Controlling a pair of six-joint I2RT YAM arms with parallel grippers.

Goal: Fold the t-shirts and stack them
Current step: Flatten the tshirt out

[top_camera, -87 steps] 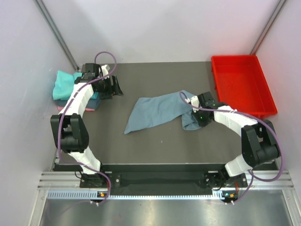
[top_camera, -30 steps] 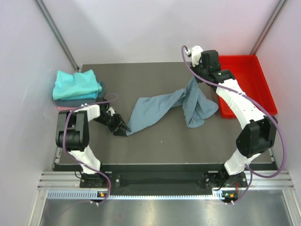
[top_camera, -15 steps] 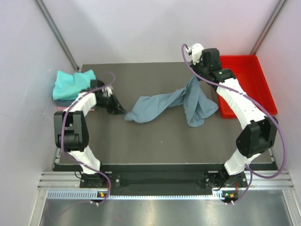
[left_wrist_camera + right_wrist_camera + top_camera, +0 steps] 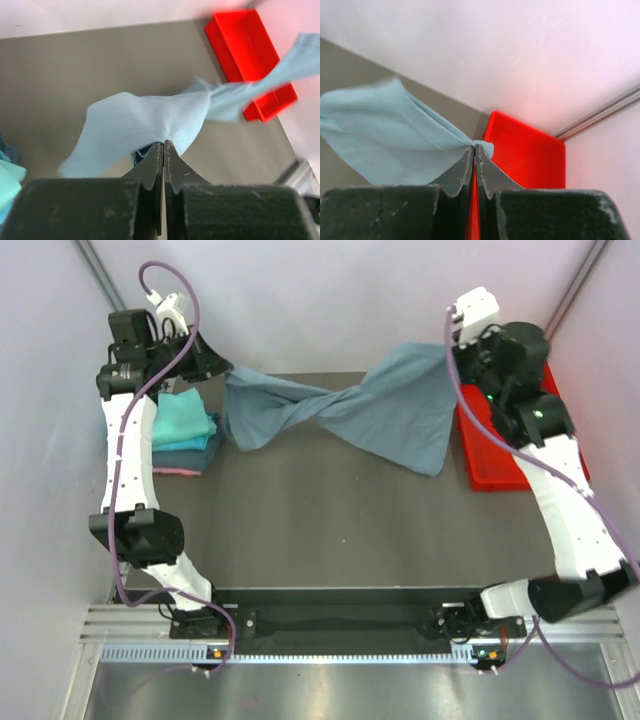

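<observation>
A dusty grey-blue t-shirt (image 4: 385, 412) hangs twisted in the air between both arms, above the back of the table. My left gripper (image 4: 222, 368) is raised at the back left and shut on one end of that t-shirt (image 4: 145, 122). Over at the back right, my right gripper (image 4: 452, 348) is lifted high and shut on the other end of the t-shirt (image 4: 390, 135). A stack of folded t-shirts (image 4: 182, 425), teal on top with blue and pink under it, lies at the table's left edge below the left arm.
A red plastic tray (image 4: 500, 455) sits at the back right, partly under the right arm and the hanging cloth. White walls close in the table on three sides. The dark tabletop (image 4: 340, 530) stretches in front of the shirt.
Both arms have risen and lifted the grey-blue t-shirt off the table. The left gripper shut on its left end and carried it up to the back left; the right moved higher.
</observation>
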